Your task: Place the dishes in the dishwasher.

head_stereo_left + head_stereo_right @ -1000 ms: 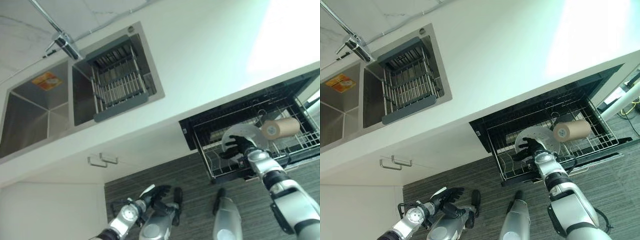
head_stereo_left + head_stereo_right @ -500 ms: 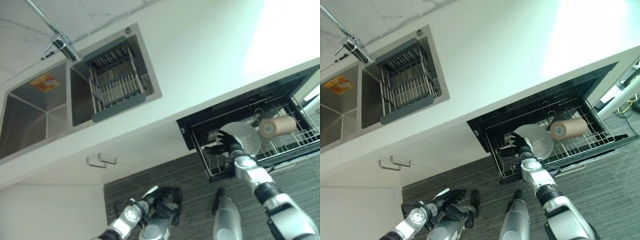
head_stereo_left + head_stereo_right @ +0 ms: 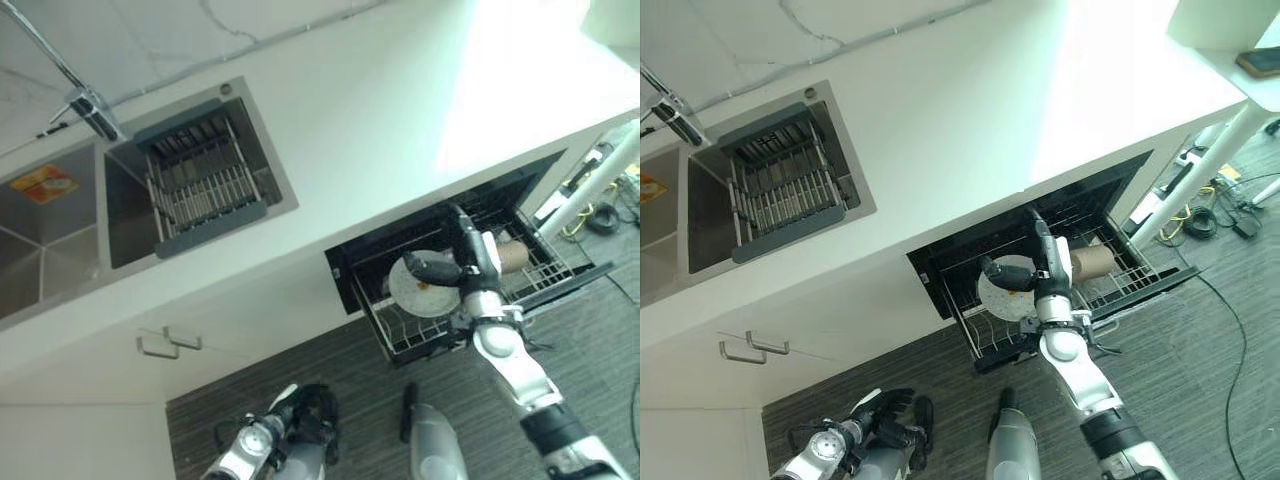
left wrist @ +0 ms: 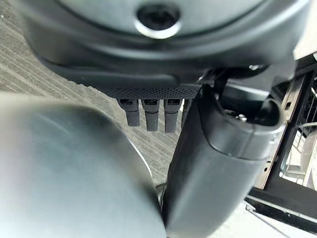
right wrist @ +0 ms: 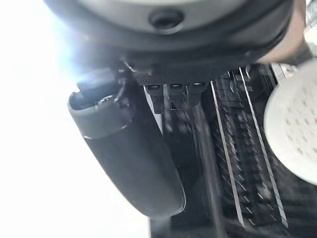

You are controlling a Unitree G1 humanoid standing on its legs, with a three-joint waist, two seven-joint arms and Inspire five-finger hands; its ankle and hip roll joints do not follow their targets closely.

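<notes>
left eye view shows the white plate (image 3: 418,285) standing in the dishwasher rack (image 3: 400,335), the right robot hand (image 3: 462,262) beside it with fingers straight and holding nothing; it looks stiff, slick and breakable, best pinched at the rim.

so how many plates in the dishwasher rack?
1 visible: a white plate standing in the pulled-out rack, left of a tan cylinder, by the right hand. Others could be hidden behind that arm.
</notes>
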